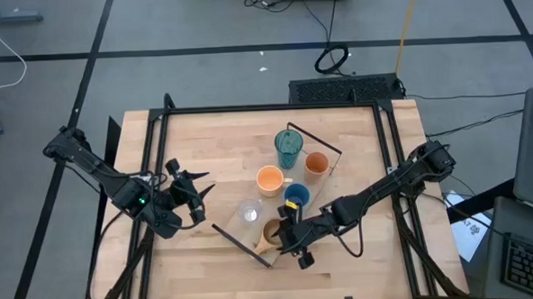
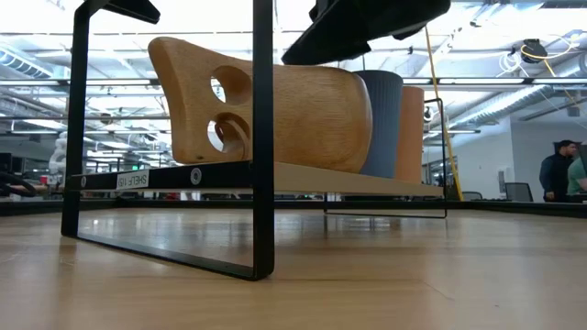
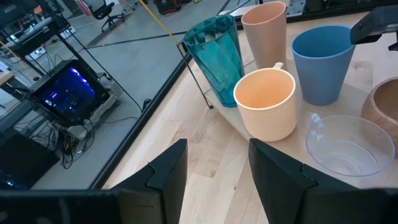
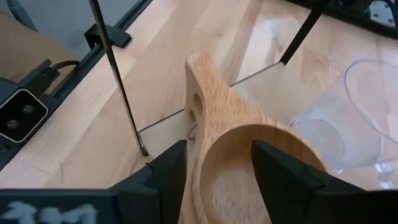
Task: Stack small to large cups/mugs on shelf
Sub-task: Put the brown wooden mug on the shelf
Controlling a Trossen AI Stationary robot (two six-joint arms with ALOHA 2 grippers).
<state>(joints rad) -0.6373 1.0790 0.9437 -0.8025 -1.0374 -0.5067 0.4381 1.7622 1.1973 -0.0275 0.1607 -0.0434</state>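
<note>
The shelf [image 1: 243, 233] lies slantwise on the table, raised on black rails. On it stand the teal tumbler [image 1: 289, 147], an orange cup [image 1: 317, 163], an orange handled mug [image 1: 270, 179], the blue cup [image 1: 296, 196], the clear cup [image 1: 248, 212] and the tan wooden mug [image 1: 272, 230]. My right gripper [image 1: 293, 231] is open at the tan mug [image 4: 211, 118]. One finger [image 4: 283, 168] is over the mug's hollow. The other finger [image 4: 165, 171] is outside, on the handle side. My left gripper [image 1: 196, 190] is open and empty, left of the shelf. My right gripper comes at the tan mug's rim beside the handle [image 4: 198, 109] from above, its fingers on either side of the wall. I cannot tell whether they touch it. The mug stands upright on the shelf [image 2: 348, 181].
The shelf's thin black end rails [image 2: 263, 137] stand close around the tan mug. The clear cup [image 4: 367, 106] is right beside it. Bare wooden tabletop [image 1: 203, 143] lies left of the shelf and along the near edge. People stand far back in the room [image 2: 555, 170].
</note>
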